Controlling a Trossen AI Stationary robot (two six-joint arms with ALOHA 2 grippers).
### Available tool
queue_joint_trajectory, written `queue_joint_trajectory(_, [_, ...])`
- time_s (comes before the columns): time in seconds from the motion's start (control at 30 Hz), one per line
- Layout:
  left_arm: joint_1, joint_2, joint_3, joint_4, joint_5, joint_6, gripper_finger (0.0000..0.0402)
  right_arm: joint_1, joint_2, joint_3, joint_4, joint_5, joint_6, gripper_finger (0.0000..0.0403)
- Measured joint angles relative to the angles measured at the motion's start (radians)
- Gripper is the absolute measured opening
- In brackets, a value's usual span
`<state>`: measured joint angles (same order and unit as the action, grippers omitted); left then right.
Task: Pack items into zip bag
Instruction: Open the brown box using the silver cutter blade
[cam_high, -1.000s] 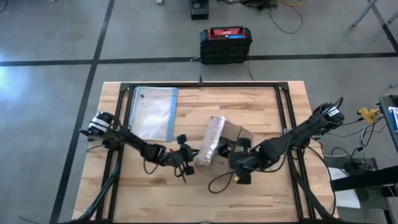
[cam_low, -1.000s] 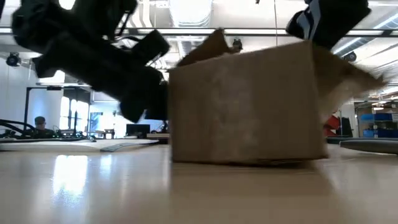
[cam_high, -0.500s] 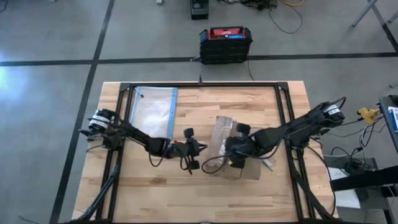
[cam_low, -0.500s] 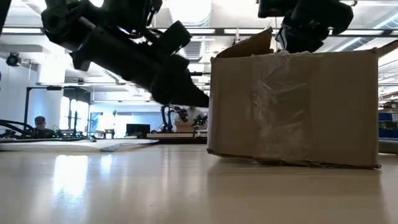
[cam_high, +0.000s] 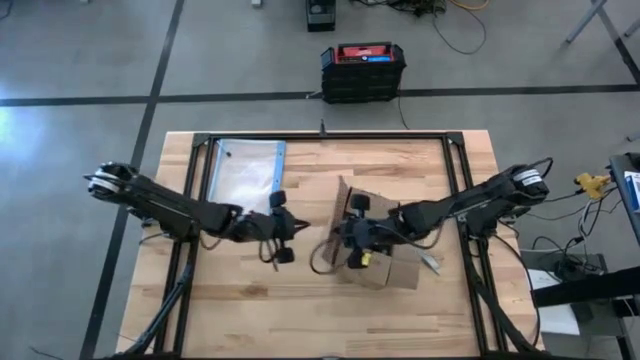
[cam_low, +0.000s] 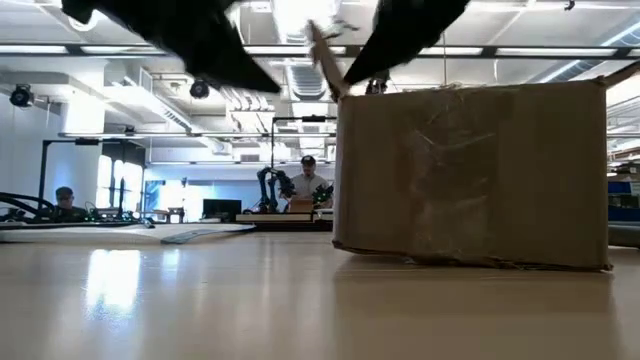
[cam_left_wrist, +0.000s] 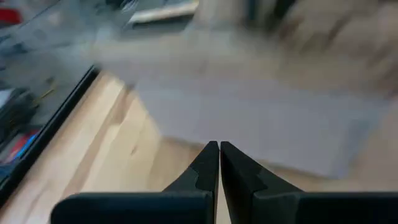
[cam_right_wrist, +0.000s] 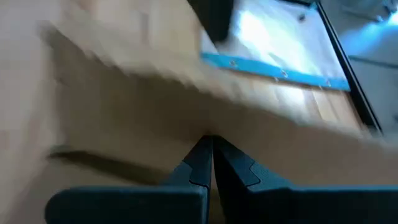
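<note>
The brown cardboard box (cam_high: 385, 255) stands on its base at the table's middle right and fills the right of the low view (cam_low: 470, 175). One flap (cam_low: 322, 55) is raised at its left side. The zip bag (cam_high: 246, 180), clear with a blue strip, lies flat at the far left; the right wrist view shows it beyond the cardboard (cam_right_wrist: 280, 46). My left gripper (cam_high: 290, 228) is shut and hovers left of the box (cam_left_wrist: 219, 148). My right gripper (cam_high: 345, 235) is shut at the box's left flap (cam_right_wrist: 210, 144). One small whitish item shows by the box's right side. My right gripper's shut fingertips stand right against the box's raised left flap (cam_right_wrist: 155, 118), coming from the table's right. I cannot tell whether they touch the cardboard.
A black frame (cam_high: 320, 138) borders the working area. A small pale piece (cam_high: 430, 263) lies by the box's right side. Bare wood lies along the near edge (cam_high: 300, 310) and far of the box. People sit in the room beyond the table (cam_low: 307, 185).
The box, lying tipped between the grippers a second ago, turned onto its base and shifted toward the table's right, then stayed put. My left gripper drew back toward the left and rose. My right gripper moved left over the box to its left flap.
</note>
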<state>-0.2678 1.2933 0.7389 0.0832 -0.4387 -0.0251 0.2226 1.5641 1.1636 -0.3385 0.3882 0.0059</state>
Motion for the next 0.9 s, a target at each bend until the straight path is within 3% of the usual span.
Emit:
queue_joint_trajectory(0.2, [-0.057, -0.057, -0.084, 0.182, 0.085, -0.017, 0.0, -0.08, 0.108, -0.001, 0.053, -0.08, 0.007, 0.0])
queue_joint_trajectory(0.4, [-0.063, 0.066, -0.197, 0.489, 0.084, -0.041, 0.0, -0.091, 0.102, 0.011, 0.026, -0.134, 0.02, 0.0])
queue_joint_trajectory(0.6, [-0.063, 0.287, -0.188, 0.704, 0.084, -0.039, 0.0, -0.093, 0.034, 0.076, -0.232, -0.138, 0.085, 0.0])
queue_joint_trajectory(0.77, [-0.062, 0.426, -0.128, 0.729, 0.085, -0.059, 0.0, -0.095, 0.03, 0.113, -0.475, -0.159, 0.203, 0.0])
queue_joint_trajectory(0.9, [-0.061, 0.475, -0.093, 0.727, 0.087, -0.071, 0.0, -0.09, 0.043, 0.091, -0.519, -0.214, 0.269, 0.0])
